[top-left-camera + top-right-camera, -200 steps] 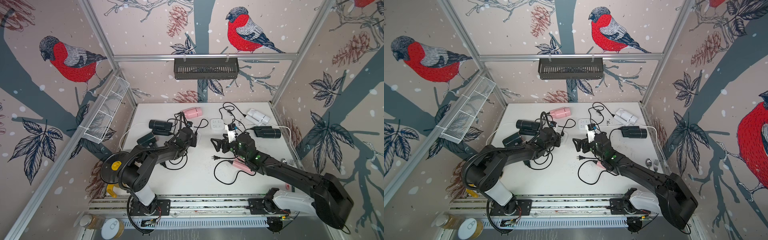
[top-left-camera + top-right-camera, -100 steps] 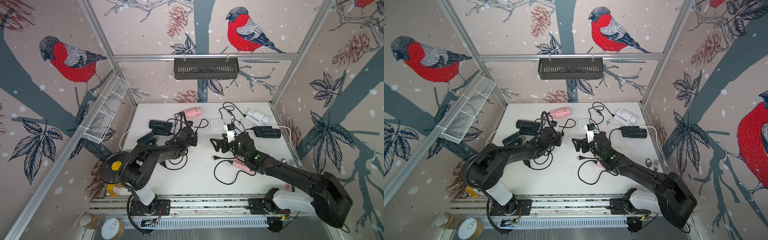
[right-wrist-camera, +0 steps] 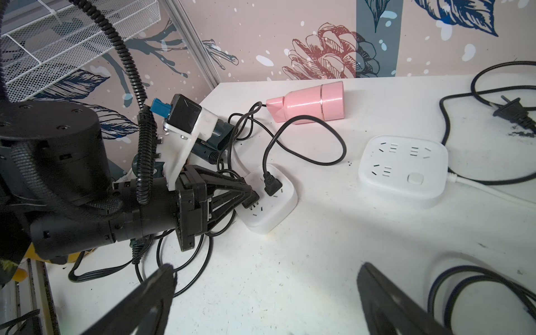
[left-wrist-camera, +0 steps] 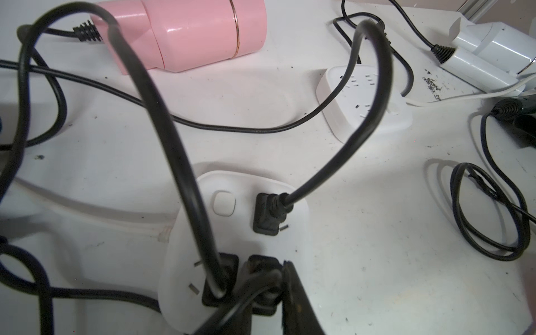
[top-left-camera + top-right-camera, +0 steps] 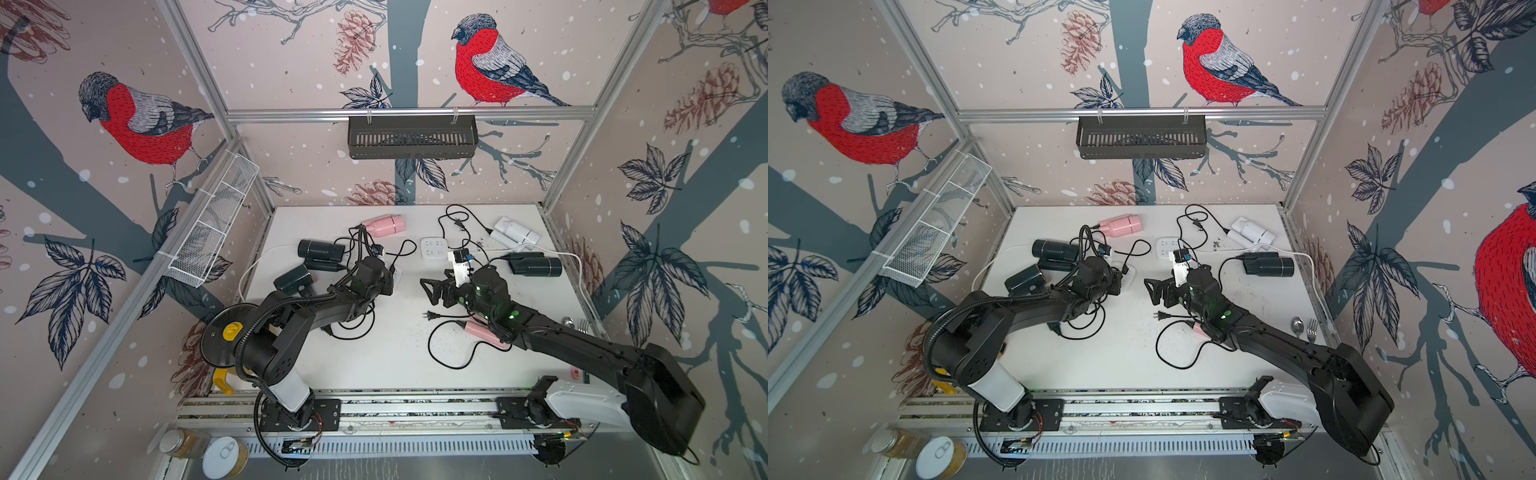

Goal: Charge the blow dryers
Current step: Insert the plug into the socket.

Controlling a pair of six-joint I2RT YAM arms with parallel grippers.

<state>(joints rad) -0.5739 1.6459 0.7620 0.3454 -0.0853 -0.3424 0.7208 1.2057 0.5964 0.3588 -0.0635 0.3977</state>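
Risk: left gripper (image 3: 248, 195) clamped on plug (image 4: 261, 262) just above power strip (image 3: 275, 220) | if prongs miss, we'd shove strip, yank neighbouring plug (image 3: 271, 185) | right gripper (image 5: 434, 291) gaping, empty, near strip

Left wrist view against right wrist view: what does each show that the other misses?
Only the left wrist view: the white dryer, and a corner plug seated in the near power strip.
Only the right wrist view: the left hand seen whole, closed on the held plug at that strip; the right hand, open and empty; a loose plug on the table; the wire basket.
Both: the pink dryer, the plug-free second strip, one seated plug.
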